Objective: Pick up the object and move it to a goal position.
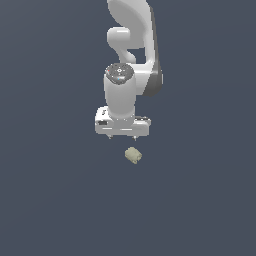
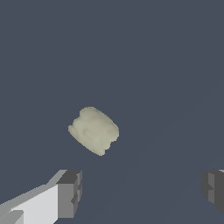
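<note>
Plain dark slate-blue ground (image 1: 50, 200), evenly lit, featureless

We note a flat, unpatterned slate blue-grey ground (image 1: 50, 200) filling both views. The arm (image 1: 131, 30) is glossy white, with a dark grey band down its side on the exterior view's right and a dark, shiny cap on the joint facing the camera. The gripper (image 1: 123, 137) is white too, with small dark marks on its body. In the wrist view its fingers (image 2: 70, 192) show white shanks ending in dark grey pads. The block (image 2: 94, 130) is pale yellowish-beige, faintly mottled with greenish-grey shading, no markings.
</note>
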`<state>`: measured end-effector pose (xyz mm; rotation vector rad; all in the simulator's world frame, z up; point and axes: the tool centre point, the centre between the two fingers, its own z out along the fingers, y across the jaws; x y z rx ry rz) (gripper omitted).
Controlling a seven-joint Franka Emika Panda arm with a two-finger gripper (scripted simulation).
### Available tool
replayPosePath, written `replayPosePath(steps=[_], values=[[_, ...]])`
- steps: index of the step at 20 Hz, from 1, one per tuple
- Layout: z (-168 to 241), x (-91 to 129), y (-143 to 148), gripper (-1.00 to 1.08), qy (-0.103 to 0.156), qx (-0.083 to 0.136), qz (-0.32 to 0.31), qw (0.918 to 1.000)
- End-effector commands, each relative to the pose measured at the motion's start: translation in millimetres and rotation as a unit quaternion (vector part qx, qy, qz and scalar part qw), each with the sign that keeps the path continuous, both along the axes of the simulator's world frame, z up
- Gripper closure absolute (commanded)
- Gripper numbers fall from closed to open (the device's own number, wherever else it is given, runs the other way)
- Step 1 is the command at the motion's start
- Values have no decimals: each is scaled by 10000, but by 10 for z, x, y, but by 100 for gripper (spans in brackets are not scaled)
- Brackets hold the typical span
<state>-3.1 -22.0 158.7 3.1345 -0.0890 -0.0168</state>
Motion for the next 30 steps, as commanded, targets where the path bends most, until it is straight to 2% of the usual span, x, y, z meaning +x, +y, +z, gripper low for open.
replayPosePath(steps=[1,10,17,25,30], values=[[0,0,0,-92,0,0,0,10000],[43,16,129,-92,29,144,-178,9997],[34,17,129,-92,28,138,-127,9998],[-47,39,162,-92,23,115,396,9991],[-137,61,199,-92,18,92,975,9952]])
